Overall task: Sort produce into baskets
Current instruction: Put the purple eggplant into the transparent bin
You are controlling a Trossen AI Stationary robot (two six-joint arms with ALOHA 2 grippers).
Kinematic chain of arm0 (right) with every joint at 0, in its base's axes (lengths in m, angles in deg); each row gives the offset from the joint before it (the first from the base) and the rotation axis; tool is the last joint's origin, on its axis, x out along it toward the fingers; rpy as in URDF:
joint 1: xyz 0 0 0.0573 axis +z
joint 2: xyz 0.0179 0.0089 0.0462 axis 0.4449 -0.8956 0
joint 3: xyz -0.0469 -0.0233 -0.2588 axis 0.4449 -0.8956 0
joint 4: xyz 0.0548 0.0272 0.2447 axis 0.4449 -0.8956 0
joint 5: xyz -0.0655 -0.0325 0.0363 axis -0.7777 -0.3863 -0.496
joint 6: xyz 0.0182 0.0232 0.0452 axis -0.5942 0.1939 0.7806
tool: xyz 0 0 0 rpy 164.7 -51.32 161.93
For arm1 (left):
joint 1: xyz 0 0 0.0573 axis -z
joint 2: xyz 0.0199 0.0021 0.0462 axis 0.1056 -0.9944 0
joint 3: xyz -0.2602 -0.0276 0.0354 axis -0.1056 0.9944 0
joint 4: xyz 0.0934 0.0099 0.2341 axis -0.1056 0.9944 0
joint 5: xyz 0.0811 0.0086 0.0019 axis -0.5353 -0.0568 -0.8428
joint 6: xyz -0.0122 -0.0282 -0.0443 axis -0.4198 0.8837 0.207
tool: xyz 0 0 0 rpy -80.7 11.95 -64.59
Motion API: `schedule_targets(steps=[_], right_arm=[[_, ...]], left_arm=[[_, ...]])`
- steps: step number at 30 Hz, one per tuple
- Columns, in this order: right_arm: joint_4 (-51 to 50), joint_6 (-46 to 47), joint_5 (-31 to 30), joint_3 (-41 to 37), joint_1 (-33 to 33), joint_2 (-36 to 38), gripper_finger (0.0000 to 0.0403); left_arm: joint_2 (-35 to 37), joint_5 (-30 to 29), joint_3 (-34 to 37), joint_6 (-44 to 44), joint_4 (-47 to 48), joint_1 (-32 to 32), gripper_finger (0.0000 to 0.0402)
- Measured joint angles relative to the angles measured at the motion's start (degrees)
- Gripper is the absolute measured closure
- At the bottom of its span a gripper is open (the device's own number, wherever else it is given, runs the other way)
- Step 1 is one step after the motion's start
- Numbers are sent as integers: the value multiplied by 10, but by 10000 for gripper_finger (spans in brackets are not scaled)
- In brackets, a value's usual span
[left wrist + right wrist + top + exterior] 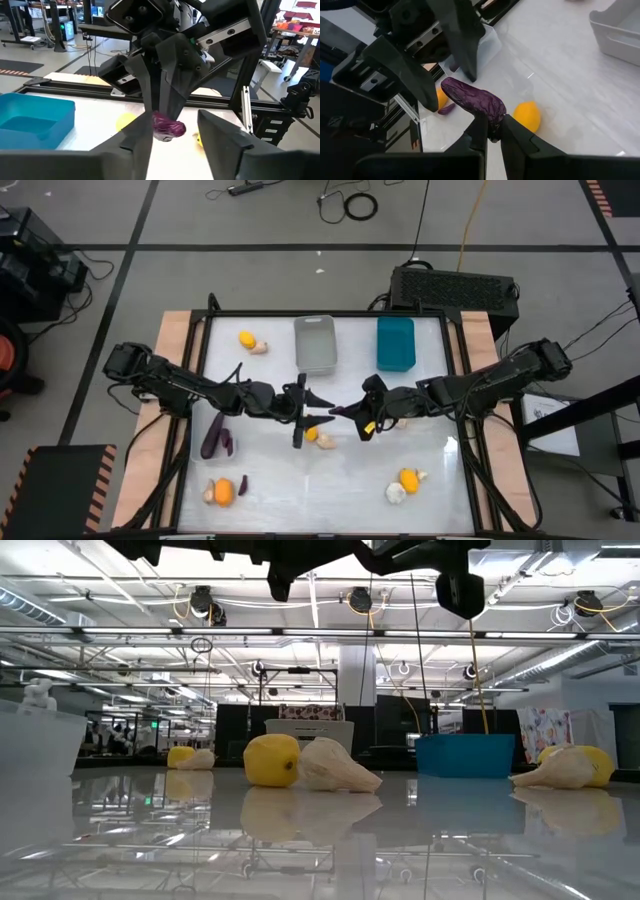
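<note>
Above the lemon [326, 439], both arms reach inward and meet: the right gripper [492, 131] pinches a purple eggplant [474, 101], while the left gripper's [172, 127] parted fingers flank its far end.

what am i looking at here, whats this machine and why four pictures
It is a robot with two dark arms working at a white table, each ending in a two-finger gripper. One picture looks straight down, one looks level across the tabletop, and two come from cameras on the wrists.

The right gripper is shut on a dark purple toy eggplant, held in the air mid-table. The left gripper is right at the eggplant's other end, its fingers either side of it; I cannot tell whether they grip yet.

Yellow fruits and whitish garlic bulbs lie scattered about, and more eggplants. A grey basket and a teal basket sit at the far side.
</note>
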Motion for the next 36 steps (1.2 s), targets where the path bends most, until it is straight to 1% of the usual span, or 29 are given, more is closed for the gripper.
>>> schedule_targets(steps=[9, 12, 14, 16, 20, 22, 26, 30, 33, 36], right_arm=[[0, -1, 0, 0, 0, 0, 377], [0, -5, 0, 0, 0, 0, 366], [0, -5, 0, 0, 0, 0, 352], [0, -5, 0, 0, 0, 0, 331], [0, -6, 1, 0, 0, 0, 280], [0, -11, 20, 0, 0, 2, 253], [0, -17, 60, 0, 0, 3, 206], [0, -33, 85, 0, 0, 3, 173], [-1, -46, 88, 0, 0, 3, 158], [-1, -54, 88, 0, 0, 3, 151]], left_arm=[[0, 1, 0, 0, 0, 0, 348], [0, 1, 0, 0, 0, 0, 383], [0, 1, 0, 0, 0, 0, 393], [0, -2, 0, -4, 1, 0, 391], [9, -6, 0, -19, 7, -3, 392], [21, -7, 0, -16, 19, -8, 392], [62, -9, 0, -15, 119, -14, 393], [136, -8, 0, -4, 291, -14, 394], [201, 11, 0, 53, 427, -12, 394], [265, 41, 0, 137, 557, -12, 394]])
